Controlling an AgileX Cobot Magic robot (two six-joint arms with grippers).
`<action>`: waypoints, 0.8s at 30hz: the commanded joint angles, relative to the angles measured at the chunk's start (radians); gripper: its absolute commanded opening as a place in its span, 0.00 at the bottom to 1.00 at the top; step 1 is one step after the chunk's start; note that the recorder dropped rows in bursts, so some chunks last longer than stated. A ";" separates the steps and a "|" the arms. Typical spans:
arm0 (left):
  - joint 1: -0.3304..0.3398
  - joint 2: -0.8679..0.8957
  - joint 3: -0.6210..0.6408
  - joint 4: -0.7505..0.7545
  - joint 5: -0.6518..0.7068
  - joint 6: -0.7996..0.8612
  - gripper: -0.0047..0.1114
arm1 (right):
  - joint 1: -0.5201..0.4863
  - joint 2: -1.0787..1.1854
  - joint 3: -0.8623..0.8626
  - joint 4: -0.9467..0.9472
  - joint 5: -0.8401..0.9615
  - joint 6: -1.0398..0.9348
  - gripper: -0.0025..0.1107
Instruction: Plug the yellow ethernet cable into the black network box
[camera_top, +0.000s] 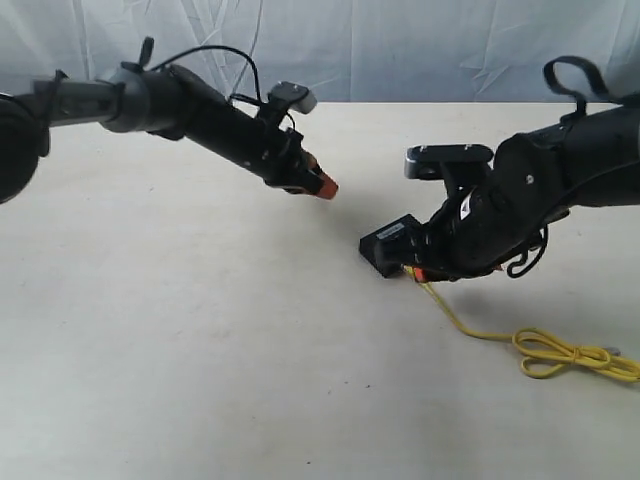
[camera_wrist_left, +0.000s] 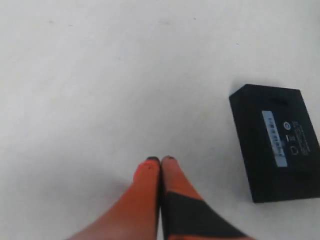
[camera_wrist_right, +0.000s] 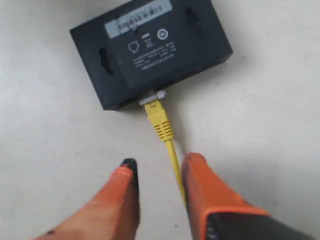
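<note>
The black network box (camera_wrist_right: 150, 50) lies flat on the table, also seen from outside (camera_top: 392, 242) and in the left wrist view (camera_wrist_left: 275, 142). The yellow ethernet cable (camera_wrist_right: 162, 125) has its clear plug seated in a port on the box's side. Its cord runs back between the fingers of my right gripper (camera_wrist_right: 160, 167), which stands open just behind the plug; the cord lies against one finger. The rest of the yellow ethernet cable (camera_top: 560, 352) trails to a tied loop at the right. My left gripper (camera_wrist_left: 160, 161) is shut on nothing, hovering left of the box (camera_top: 325, 186).
The pale table top (camera_top: 200, 330) stretches under both arms. A white cloth backdrop (camera_top: 400, 50) closes off the far edge. The right arm's black body (camera_top: 540, 200) looms over the box.
</note>
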 joint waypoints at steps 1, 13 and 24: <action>0.035 -0.122 0.004 0.270 0.011 -0.307 0.04 | -0.015 -0.120 -0.006 0.000 0.085 0.053 0.02; 0.004 -0.675 0.543 0.554 -0.199 -0.752 0.04 | -0.291 -0.401 0.014 -0.030 0.350 -0.076 0.02; -0.063 -1.297 1.124 0.592 -0.531 -0.833 0.04 | -0.306 -1.050 0.264 -0.055 0.252 -0.076 0.02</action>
